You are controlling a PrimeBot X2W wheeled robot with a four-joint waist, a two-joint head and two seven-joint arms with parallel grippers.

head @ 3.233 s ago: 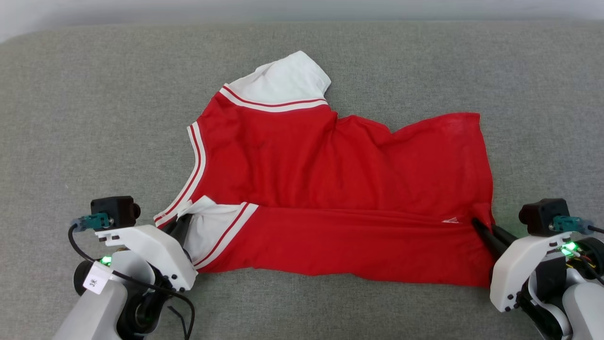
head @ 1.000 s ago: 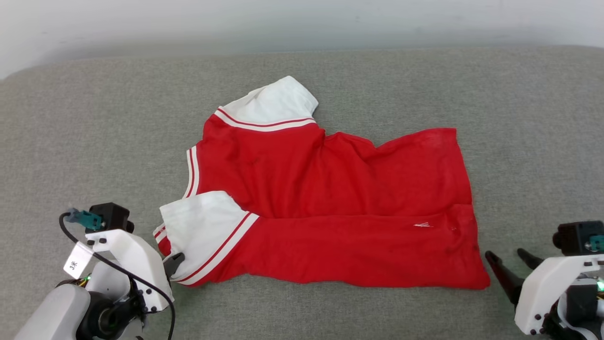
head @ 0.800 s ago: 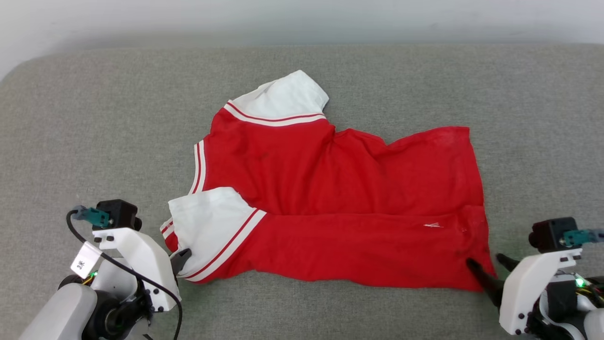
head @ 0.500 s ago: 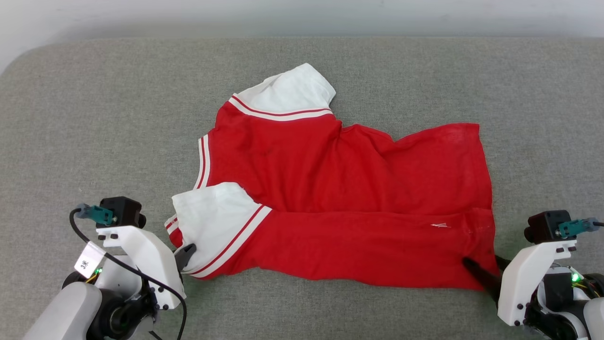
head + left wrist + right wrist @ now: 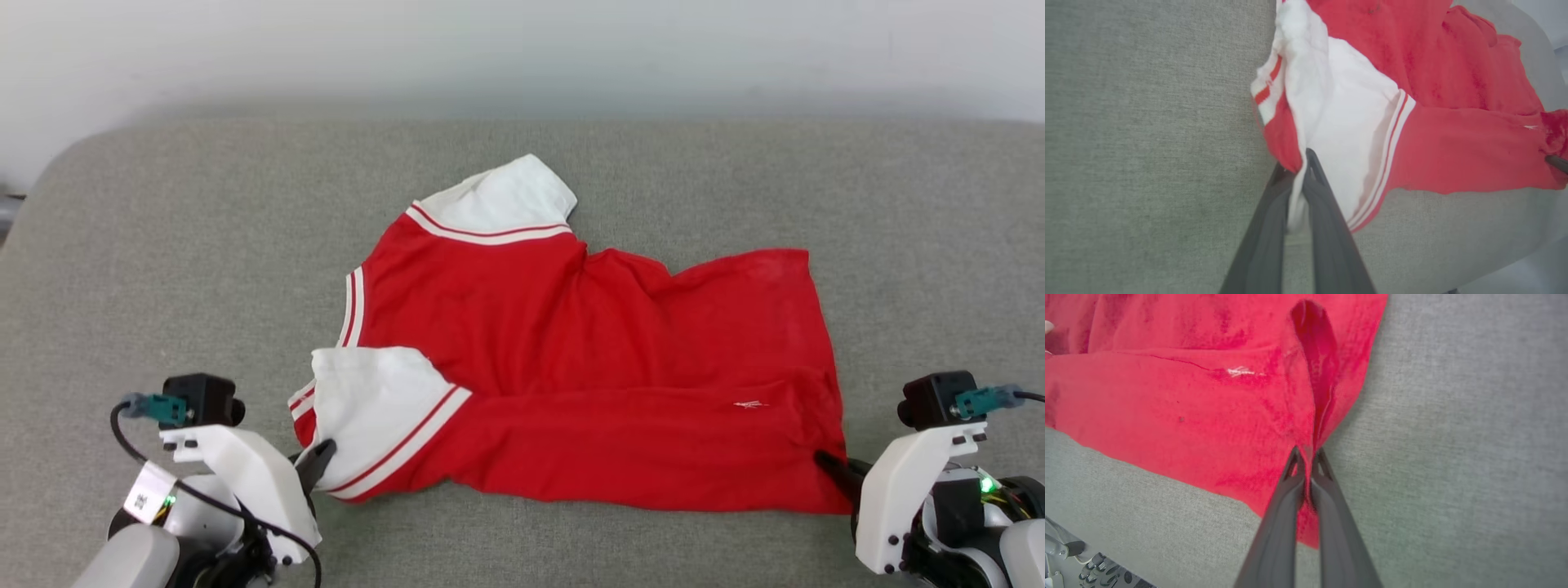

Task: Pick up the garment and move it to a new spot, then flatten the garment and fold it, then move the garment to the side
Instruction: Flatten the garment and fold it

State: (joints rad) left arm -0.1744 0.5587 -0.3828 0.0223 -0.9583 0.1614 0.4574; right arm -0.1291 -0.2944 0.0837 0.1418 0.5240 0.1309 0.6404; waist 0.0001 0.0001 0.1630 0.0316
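Jersey lies spread across the grey cushion, its near edge doubled over. Left gripper is pinched tight on the hem of the white sleeve; right gripper is nipped shut on the red bottom corner. Thin, limp, light cloth, likely to sag and bunch, so end holds lifted together look right.

Tiny white mark on the garment unreadable, right gripper tips part hidden by its red corner
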